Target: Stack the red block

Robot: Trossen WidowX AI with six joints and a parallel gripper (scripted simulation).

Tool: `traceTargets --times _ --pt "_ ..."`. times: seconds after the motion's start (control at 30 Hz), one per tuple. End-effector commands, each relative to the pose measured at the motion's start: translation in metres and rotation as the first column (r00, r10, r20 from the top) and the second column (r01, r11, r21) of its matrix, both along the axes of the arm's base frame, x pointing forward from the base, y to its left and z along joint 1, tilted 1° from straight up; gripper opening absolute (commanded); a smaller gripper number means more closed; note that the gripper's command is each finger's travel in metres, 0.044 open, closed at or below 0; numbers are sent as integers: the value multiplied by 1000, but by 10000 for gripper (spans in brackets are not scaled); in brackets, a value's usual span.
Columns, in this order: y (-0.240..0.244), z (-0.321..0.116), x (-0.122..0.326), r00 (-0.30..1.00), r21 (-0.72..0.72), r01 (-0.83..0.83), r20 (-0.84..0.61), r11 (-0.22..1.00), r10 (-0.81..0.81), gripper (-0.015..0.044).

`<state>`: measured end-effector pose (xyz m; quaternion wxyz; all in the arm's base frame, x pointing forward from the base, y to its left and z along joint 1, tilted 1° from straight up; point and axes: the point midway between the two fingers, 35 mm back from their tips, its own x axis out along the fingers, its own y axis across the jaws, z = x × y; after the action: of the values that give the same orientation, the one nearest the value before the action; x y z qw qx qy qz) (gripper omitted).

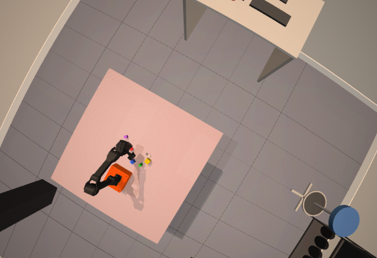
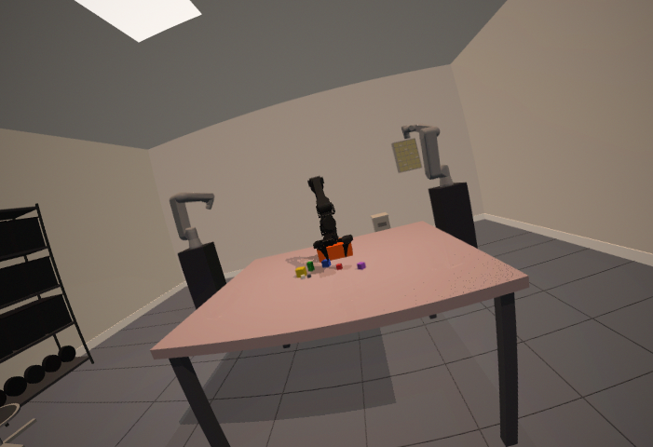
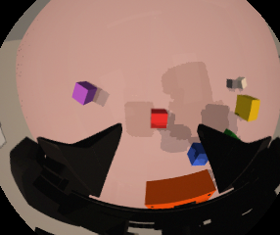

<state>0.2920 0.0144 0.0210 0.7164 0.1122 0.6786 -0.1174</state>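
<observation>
Wrist view is the useful one here. Nearest the lens, the gripper (image 3: 160, 151) fills the bottom of the shot, its two dark fingers spread wide with nothing between them. The right finger covers most of the green tower (image 3: 230, 135), so only a sliver of green pokes out and I can't tell how tall it is from here. The orange base (image 3: 179, 191) peeks in low down, cut off by the gripper body. Just past that, the blue block (image 3: 197, 153) sits beside the right finger. The red block (image 3: 159, 117) lies on the pink table (image 3: 147, 33), right in the gap between the fingers but below them and untouched. Farther out are the yellow block (image 3: 248, 108), a small grey block (image 3: 236, 82) that's too tiny to make out well, and the purple block (image 3: 83, 93) off on its own to the left.

No labels or writing I can read anywhere.

In the exterior view the arm (image 2: 322, 210) rises nearly straight up from the base, then folds down so the gripper hangs over the blocks. The top view shows the gripper pointing down over the red block.
</observation>
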Motion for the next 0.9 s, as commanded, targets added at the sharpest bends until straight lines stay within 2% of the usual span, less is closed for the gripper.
traceTargets --times 0.0,0.87 --pt "1 -16 -5 1000 5 4 -18 1000 -4 440" --pt "1 -47 -5 1000 5 4 -19 1000 -4 440"
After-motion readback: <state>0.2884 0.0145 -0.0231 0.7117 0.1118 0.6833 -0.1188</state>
